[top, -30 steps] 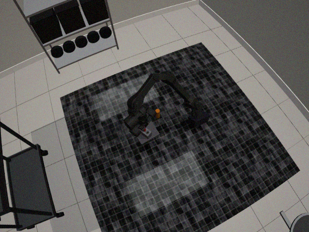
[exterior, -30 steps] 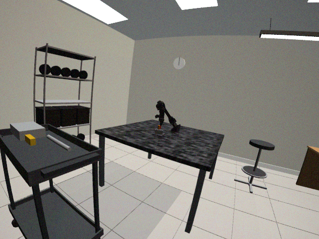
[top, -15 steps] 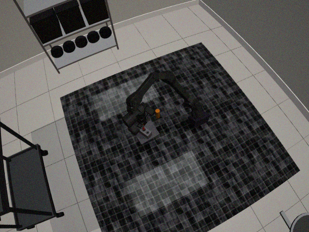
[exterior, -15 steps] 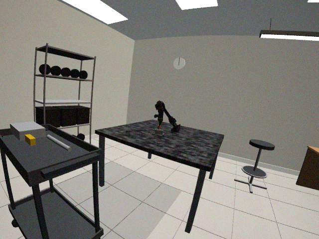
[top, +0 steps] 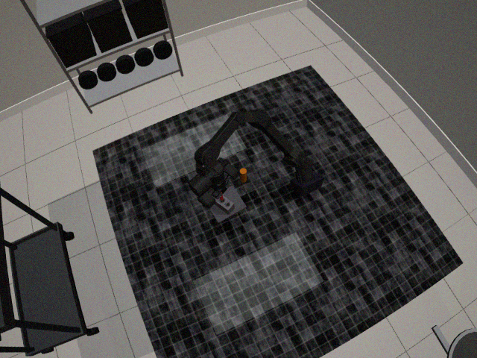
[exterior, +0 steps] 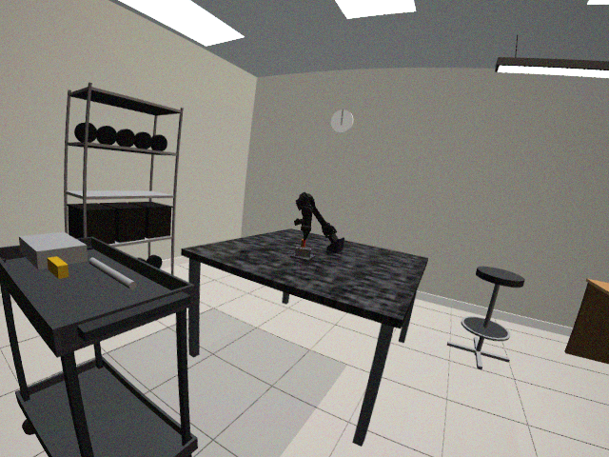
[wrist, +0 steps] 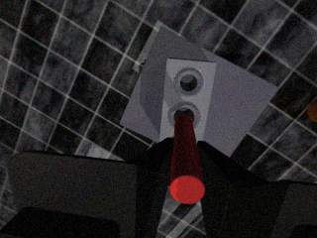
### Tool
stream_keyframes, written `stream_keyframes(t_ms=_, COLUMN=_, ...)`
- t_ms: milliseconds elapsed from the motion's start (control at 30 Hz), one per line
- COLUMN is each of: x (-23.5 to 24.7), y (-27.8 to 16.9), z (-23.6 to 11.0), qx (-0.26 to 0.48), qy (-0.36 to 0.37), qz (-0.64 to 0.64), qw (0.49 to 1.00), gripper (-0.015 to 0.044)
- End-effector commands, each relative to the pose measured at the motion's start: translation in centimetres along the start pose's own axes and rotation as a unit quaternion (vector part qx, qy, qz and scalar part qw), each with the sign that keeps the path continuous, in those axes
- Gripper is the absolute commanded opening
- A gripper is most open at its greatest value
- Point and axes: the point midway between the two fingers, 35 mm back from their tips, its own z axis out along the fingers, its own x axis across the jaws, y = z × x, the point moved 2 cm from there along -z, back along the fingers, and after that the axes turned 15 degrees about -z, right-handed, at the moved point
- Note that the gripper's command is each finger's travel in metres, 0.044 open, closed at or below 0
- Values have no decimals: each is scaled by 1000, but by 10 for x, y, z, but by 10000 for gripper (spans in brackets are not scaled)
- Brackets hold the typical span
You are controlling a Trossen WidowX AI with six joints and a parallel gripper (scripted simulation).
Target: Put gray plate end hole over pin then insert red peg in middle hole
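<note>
The gray plate point(top: 227, 208) point(exterior: 303, 252) point(wrist: 210, 81) lies flat on the square base point(top: 237, 198) point(wrist: 248, 94). In the wrist view two of its ringed holes show; the rest of the plate is hidden behind the peg and fingers. My gripper point(wrist: 184, 146) is shut on the red peg point(top: 221, 198) point(exterior: 303, 243) point(wrist: 187, 189), held upright above the plate. In the wrist view the peg's lower end overlaps the middle hole; whether it has entered is not clear. The pin cannot be made out clearly.
An orange cylinder point(top: 243, 176) point(wrist: 313, 111) stands on the table point(top: 346, 215) point(exterior: 363, 275) close beside the base, on the side toward the arm's mount. A cart point(top: 46, 285) point(exterior: 98, 295) and a shelf point(top: 127, 86) point(exterior: 123, 194) stand away from the table.
</note>
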Motion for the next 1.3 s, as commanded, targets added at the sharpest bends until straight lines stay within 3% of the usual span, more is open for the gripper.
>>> stream_keyframes(t_ms=0, x=0, y=0, z=1, qx=0, qy=0, qz=0, qw=1000, gripper=0)
stream_keyframes(t_ms=367, x=-1, y=-1, z=17, qx=-2, qy=-1, qz=-2, qw=1000, gripper=0)
stream_keyframes(t_ms=1267, x=-1, y=-2, z=17, qx=1, qy=-1, qz=0, qw=1000, gripper=0)
